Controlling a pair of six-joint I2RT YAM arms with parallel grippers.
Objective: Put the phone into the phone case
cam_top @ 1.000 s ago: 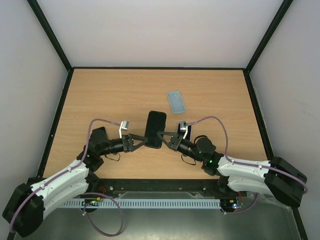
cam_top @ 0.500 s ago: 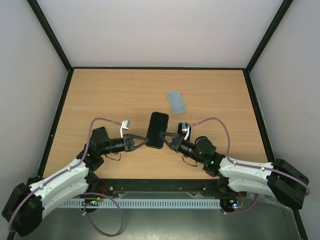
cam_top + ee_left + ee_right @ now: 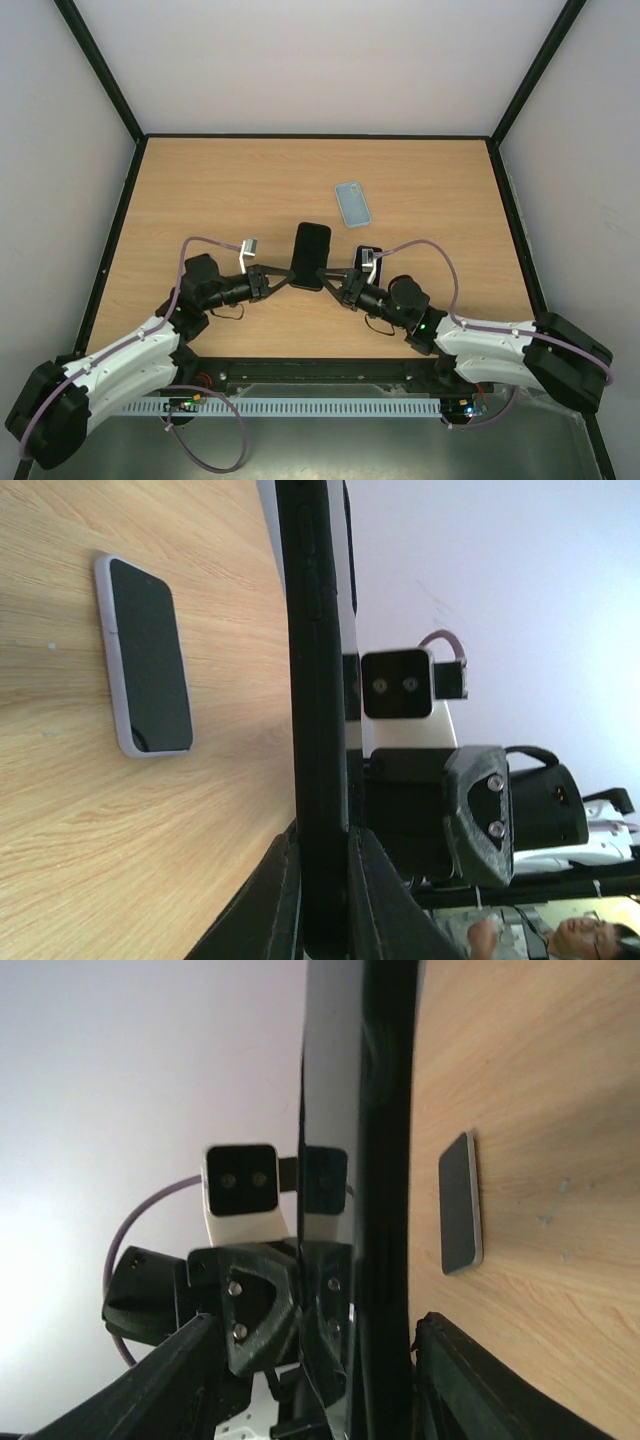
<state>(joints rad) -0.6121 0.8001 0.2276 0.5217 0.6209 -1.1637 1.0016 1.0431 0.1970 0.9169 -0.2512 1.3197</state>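
Note:
The black phone [image 3: 311, 256] is a thick slab with a glossy upper face, and it hangs level well above the table between both arms. My left gripper [image 3: 279, 280] is shut on its near left end; in the left wrist view [image 3: 322, 855] the phone [image 3: 315, 680] stands edge-on, with both fingers pressed on it. My right gripper [image 3: 336, 282] is open, its jaws straddling the near right end [image 3: 335, 1350] of the phone [image 3: 385, 1160] with a wide gap on one side. The light blue phone case [image 3: 352, 203] lies flat farther back.
The wooden table [image 3: 220, 190] has a black rim and white walls on three sides. A purple cable loops over each arm. The two wrists face each other closely across the phone.
Both grippers have moved down a little. The right gripper's jaws now reach around the phone's end. The phone has shifted slightly left and back.

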